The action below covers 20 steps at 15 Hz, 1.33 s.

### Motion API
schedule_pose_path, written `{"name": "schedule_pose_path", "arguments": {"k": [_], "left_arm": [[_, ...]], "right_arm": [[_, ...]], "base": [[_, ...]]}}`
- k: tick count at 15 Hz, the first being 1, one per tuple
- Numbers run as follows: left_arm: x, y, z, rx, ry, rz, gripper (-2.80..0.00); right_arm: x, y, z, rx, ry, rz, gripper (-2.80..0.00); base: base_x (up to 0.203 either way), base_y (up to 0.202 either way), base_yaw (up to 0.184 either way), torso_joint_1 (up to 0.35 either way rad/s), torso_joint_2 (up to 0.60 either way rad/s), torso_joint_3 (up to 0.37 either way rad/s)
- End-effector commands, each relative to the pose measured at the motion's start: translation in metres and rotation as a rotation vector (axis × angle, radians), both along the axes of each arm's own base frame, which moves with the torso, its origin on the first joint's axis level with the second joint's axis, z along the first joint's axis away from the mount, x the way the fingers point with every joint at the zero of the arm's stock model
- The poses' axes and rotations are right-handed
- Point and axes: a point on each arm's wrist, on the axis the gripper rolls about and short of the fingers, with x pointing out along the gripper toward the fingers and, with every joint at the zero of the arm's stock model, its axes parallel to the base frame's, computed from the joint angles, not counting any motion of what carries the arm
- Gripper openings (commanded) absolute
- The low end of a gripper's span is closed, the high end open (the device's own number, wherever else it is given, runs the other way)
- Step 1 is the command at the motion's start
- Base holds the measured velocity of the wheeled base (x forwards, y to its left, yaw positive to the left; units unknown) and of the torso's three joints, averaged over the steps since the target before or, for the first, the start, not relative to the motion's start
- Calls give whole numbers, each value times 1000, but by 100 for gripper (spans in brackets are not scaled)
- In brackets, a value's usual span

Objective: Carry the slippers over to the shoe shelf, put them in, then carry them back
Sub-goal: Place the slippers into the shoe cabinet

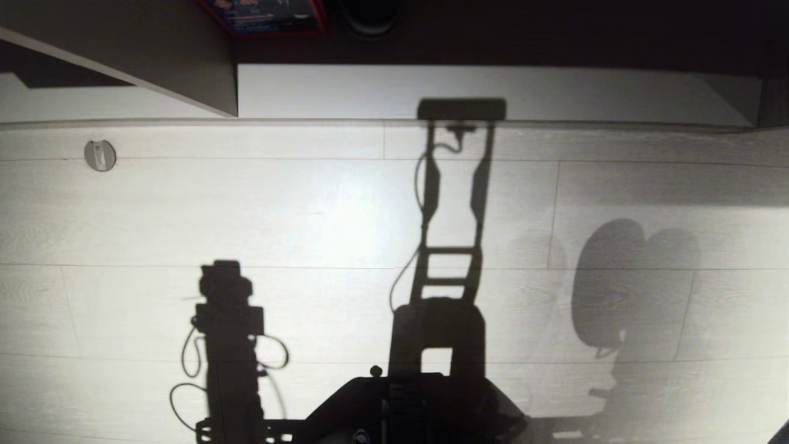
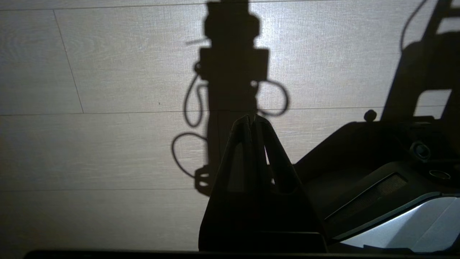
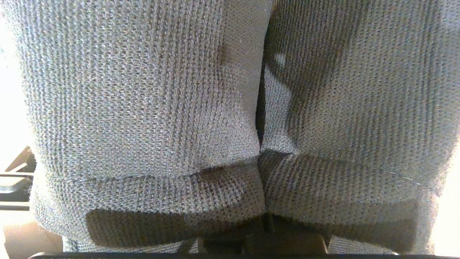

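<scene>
- From my station, the right wrist view is filled almost edge to edge by the slippers [image 3: 151, 108], two grey knitted uppers side by side with a dark seam between them.
- The right gripper [image 3: 264, 230] sits at the slippers' cuffed edge, its dark fingers all but buried under the fabric; they are pressed together on that edge, pinching the pair where the two cuffs meet.
- The slippers hang directly ahead of the fingers, touching them, and hide nearly everything beyond.
- In the head view I see only a double rounded shadow [image 1: 629, 283] on the pale wood floor [image 1: 308, 209]; the slippers themselves are outside that view.
- The left gripper [image 2: 251, 120] hangs over the floor just beside the robot's dark base [image 2: 377, 162], its fingers closed tip to tip with nothing between them.
- Beyond the floor, the shoe shelf [image 1: 481, 92] shows its pale base board and a grey-brown divider [image 1: 185, 68]; a red-edged box [image 1: 265, 15] stands in the dark behind the divider.
</scene>
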Motion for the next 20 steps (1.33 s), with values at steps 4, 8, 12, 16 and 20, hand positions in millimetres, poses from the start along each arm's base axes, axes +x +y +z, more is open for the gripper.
{"name": "schedule_pose_path", "arguments": {"k": [4,8,12,16,20], "left_arm": [[0,0,0,0,0,0,-280],[0,0,0,0,0,0,-280],[0,0,0,0,0,0,-280],[0,0,0,0,0,0,-280],[0,0,0,0,0,0,-280]], "right_arm": [[0,0,0,0,-2,-1,-280],[0,0,0,0,-2,-1,-280],[0,0,0,0,-2,1,-280],[0,0,0,0,-2,2,-280],[0,0,0,0,-2,0,-280]], "base": [[0,0,0,1,2,-27],[0,0,0,0,0,0],[0,0,0,0,0,0],[0,0,0,0,0,0],[0,0,0,0,0,0]]}}
